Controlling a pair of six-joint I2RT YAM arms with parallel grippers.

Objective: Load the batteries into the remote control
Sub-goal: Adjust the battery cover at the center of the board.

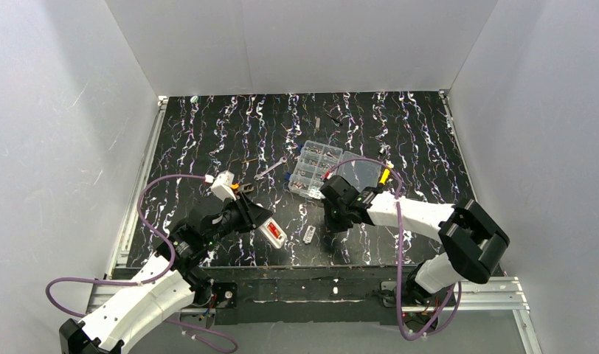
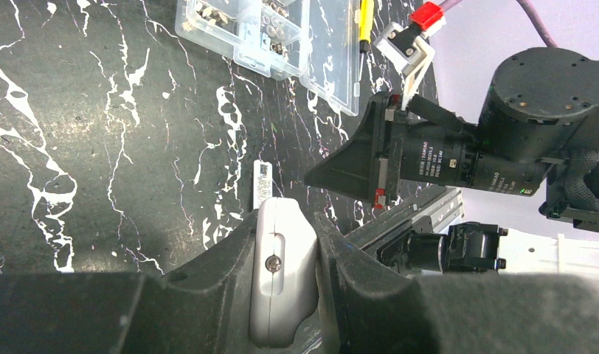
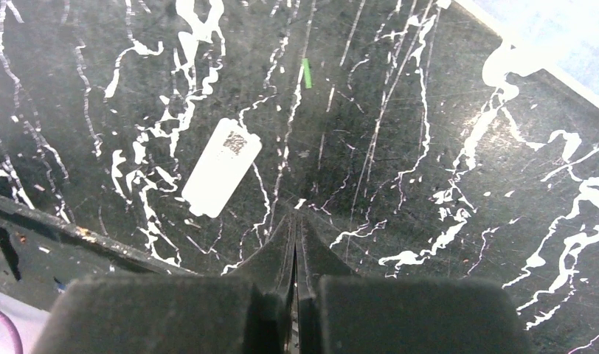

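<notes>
1. Toward the near left of the worktop, the left gripper is clamped on the remote control, with one black finger pressed to each long side.
2. From above, the remote control juts out past the fingertips toward the right. It is tilted, and a reddish-brown recess faces up.
3. The left wrist view shows a white face of the remote control with a short slot and a small screw in it. Whether its free end touches the worktop cannot be told.
4. A small white cover piece lies flat on the worktop just right of the remote control and apart from it, with a dark printed patch at one end.
5. The right gripper is pressed fully together, its fingertips meeting with nothing between them. It points down at bare worktop just right of the cover piece.
6. A clear compartment box sits farther back, near the middle of the worktop. Its lid is open to the right and small parts fill its cells.
7. A wrench lies left of the box.
8. A yellow-handled tool lies at the right edge of the lid, and its type is too small to tell.
9. A tiny green sliver rests on the worktop beyond the right gripper's fingertips.
</notes>
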